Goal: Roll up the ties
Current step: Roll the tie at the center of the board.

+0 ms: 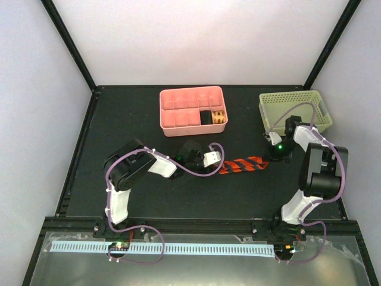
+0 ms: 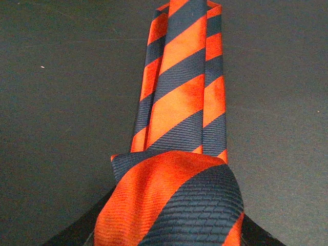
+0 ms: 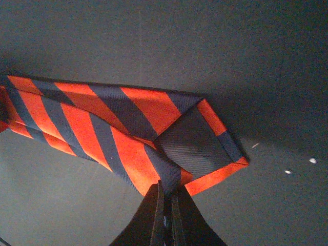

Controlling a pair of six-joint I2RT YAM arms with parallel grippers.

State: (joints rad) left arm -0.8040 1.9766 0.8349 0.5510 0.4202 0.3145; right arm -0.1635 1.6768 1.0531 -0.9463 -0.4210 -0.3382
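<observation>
— Lying folded on the black table, was the ribbed striped tie?
— Yes: left gripper clamped its bulging rolled end, right gripper pinched its pointed end; open table flanked both edges.

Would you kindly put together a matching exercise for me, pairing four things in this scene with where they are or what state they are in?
Things:
1. striped necktie
2. pink compartment tray
3. green basket
4. right gripper

Descriptions:
a. back right corner of the table
b. fingers shut together
c. back middle of the table
d. stretched out lengthwise, nearer the arms than the tray

Pairs: 1-d, 2-c, 3-a, 4-b
</observation>
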